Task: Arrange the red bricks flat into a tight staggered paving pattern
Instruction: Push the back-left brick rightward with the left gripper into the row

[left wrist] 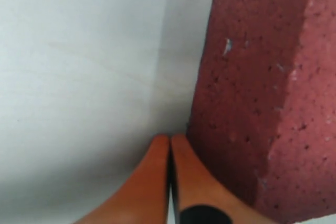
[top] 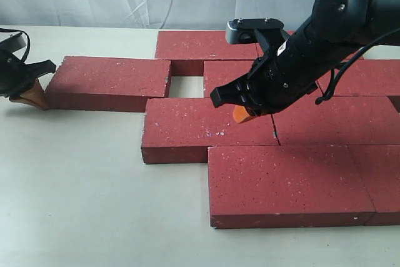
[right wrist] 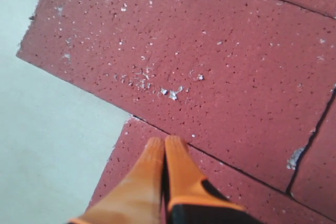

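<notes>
The left gripper [top: 32, 95], pinched together and empty, sits at the outer end of the loose brick [top: 109, 80]; its long axis points toward the laid bricks [top: 212, 126], where the right gripper [top: 245, 114] hovers, likewise closed and empty

table [top: 81, 198] left: open | red bricks [top: 287, 182]: block right

Rough, speckled, matt red bricks [top: 206, 126]

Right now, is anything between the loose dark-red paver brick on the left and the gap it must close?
Nothing visible. The shut left gripper sits at that brick's outer end, and the bare table gap before the next laid brick holds nothing.
</notes>
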Tool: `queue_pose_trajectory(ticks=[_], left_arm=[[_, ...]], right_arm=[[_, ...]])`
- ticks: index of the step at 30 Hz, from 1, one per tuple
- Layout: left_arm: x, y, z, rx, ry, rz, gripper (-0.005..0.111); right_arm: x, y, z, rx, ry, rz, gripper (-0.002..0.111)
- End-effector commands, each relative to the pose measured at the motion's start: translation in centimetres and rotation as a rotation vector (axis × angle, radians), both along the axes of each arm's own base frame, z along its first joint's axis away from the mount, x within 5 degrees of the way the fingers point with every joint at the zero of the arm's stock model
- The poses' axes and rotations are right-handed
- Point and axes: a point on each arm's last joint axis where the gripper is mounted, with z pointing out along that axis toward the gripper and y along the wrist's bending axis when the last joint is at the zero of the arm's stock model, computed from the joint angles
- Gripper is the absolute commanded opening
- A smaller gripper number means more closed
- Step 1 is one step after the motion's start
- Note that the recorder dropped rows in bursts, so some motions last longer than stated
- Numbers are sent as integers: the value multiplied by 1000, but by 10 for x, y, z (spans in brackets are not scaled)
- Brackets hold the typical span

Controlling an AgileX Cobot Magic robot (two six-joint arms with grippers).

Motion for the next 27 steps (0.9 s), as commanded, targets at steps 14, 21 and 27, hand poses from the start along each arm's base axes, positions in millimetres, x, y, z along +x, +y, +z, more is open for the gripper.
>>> queue_pose_trajectory(ticks=[14,21,27], left_arm=[[8,8,26,146,-168,20,0],[12,-20,24,128,-202,-44,0],[14,-42,24,130,-212,-93,0]], right_arm=[[0,1,0,3,-6,4,-1],[0,1,0,3,-6,4,-1],[0,1,0,3,-6,4,-1]])
